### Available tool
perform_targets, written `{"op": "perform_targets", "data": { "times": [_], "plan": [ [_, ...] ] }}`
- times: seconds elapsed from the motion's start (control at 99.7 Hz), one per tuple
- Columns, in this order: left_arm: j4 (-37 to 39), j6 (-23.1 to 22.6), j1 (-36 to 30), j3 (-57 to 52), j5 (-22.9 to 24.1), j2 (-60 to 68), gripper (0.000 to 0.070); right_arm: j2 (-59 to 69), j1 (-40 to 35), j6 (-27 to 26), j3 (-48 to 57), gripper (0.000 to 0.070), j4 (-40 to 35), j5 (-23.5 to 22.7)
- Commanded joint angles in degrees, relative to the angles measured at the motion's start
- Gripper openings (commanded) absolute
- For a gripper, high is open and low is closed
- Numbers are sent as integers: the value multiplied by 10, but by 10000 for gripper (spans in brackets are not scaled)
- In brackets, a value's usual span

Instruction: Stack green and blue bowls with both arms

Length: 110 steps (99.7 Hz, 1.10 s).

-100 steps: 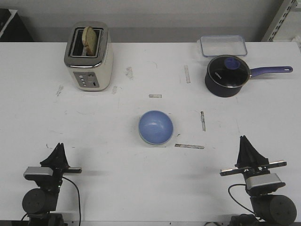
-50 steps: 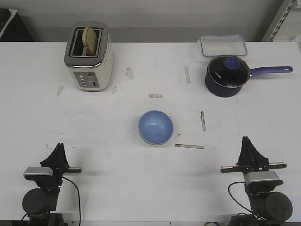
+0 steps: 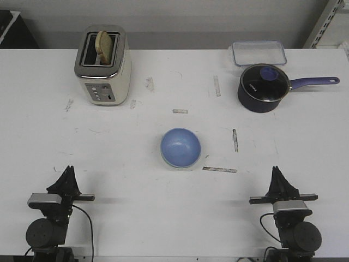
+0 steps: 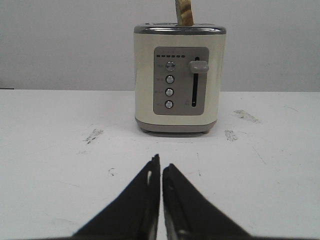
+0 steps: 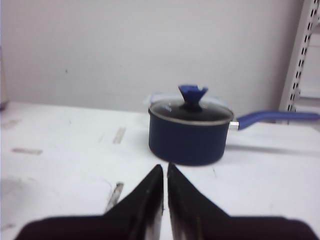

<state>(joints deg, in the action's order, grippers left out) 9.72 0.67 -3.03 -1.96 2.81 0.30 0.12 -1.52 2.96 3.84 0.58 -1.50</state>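
Stacked bowls sit toastless-side of centre, only the left gripper idle.

The periwinkle blue shallow round bowl (image 3: 180,147) lies right of and nearer than the cream toaster (image 3: 102,65), a pale green rim beneath (apparently nested). Black left gripper (image 4: 160,167) and right gripper (image 5: 165,172) are closed, empty. Likely light, rigid, slippery; pinch the rim.

Honestly we can't read much here. The saucepan (image 3: 263,89) has a small pale mark on its glass lid in the front view, but it's too tiny for us to make out any letters. The toaster (image 4: 179,78) has a row of little marks above its four round buttons and faint labels beside them in the left wrist view, all too small and blurry to read. We can't find any other writing.
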Motion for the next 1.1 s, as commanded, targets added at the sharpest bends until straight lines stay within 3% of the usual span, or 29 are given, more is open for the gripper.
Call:
{"op": "perform_targets", "data": {
  "times": [0.0,1.093],
  "plan": [
    [7,-6,0,13,0,-1,1,0,7,-6,-8,5,7,0],
    [7,-6,0,13,0,-1,1,0,12,-6,-31,5,37,0]
  ]
}}
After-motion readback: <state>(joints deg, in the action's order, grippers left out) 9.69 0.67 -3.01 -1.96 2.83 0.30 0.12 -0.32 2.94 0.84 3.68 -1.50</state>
